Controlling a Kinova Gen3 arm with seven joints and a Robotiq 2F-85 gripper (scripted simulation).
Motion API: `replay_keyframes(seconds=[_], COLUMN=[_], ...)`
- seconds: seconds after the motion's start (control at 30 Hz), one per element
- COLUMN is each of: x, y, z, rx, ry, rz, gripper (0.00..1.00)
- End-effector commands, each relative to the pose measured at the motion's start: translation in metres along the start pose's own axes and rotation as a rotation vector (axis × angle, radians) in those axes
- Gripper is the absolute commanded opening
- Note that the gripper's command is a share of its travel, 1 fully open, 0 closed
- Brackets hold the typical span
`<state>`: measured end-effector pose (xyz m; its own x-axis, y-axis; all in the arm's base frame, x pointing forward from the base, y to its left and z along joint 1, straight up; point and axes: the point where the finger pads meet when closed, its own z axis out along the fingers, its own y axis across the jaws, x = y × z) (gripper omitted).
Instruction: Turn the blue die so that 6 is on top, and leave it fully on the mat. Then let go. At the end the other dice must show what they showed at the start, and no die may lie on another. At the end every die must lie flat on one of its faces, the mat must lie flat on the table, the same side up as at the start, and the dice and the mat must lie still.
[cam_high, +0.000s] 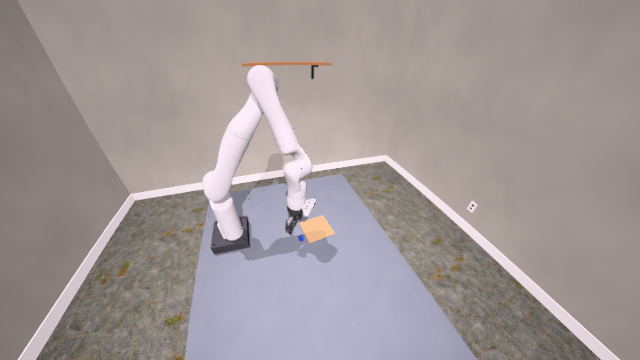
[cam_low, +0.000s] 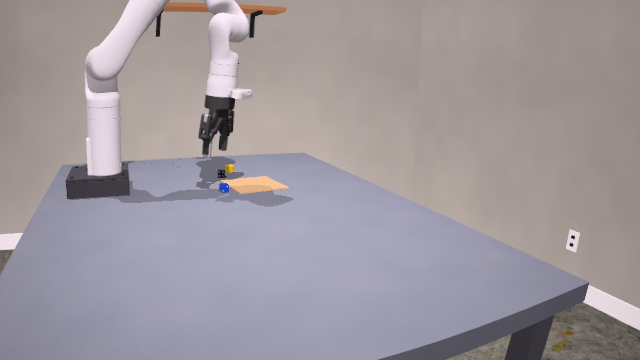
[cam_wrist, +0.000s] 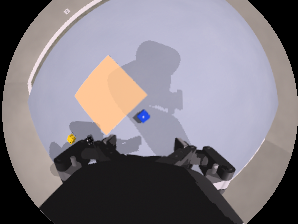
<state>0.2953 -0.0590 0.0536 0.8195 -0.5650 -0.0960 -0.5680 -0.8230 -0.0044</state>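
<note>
Blue die (cam_low: 224, 187) nearest in exterior view: small bright blue cube, flat on grey tabletop (cam_low: 300, 260), just off the mat (cam_low: 255, 184) at its near-left corner, touching or almost touching the edge, cannot tell which. Pips too small to read, top face unknown. In wrist view the die (cam_wrist: 141, 117) shows as a blue square with a pale speck, just beside the mat (cam_wrist: 109, 92) edge, inside the arm's shadow. Top view: die (cam_high: 301, 238) off the mat (cam_high: 317, 228), at the corner nearest the arm base

Mat is thin, flat, pale orange, square, part of it under the shadow

Behind blue die: black die (cam_low: 221, 173) with white pips, on bare tabletop, apart from the mat. Just past it a yellow die (cam_low: 230, 168), also on tabletop, near the black one but not touching. Yellow die (cam_wrist: 71, 139) plainly seen beside the fingers in wrist view. No die on another

Gripper (cam_low: 214, 146) hangs above the tabletop behind the dice, pointing down, well above them, touching nothing. Fingers (cam_low: 223, 142) spread wide apart, nothing between them. Exterior view sees them side-on so they look narrow. Wrist view shows both dark fingers at the lower edge, wide apart

Arm (cam_low: 102, 125) white, bent high, on a dark base (cam_low: 75, 192) at the far left of the tabletop. Orange shelf (cam_low: 270, 9) on the back wall
</note>
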Motion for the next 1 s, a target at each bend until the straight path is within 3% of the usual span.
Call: replay_keyframes(seconds=[0.0, 0.5, 0.97], x=[-0.002, 0.012, 0.020], y=[-0.001, -0.004, -0.006], z=[0.002, 0.005, 0.004], rx=[-0.012, 0.007, 0.026], ry=[-0.004, 0.052, 0.081], rz=[0.006, 0.524, 0.738], gripper=[1.00, 1.00, 1.00])
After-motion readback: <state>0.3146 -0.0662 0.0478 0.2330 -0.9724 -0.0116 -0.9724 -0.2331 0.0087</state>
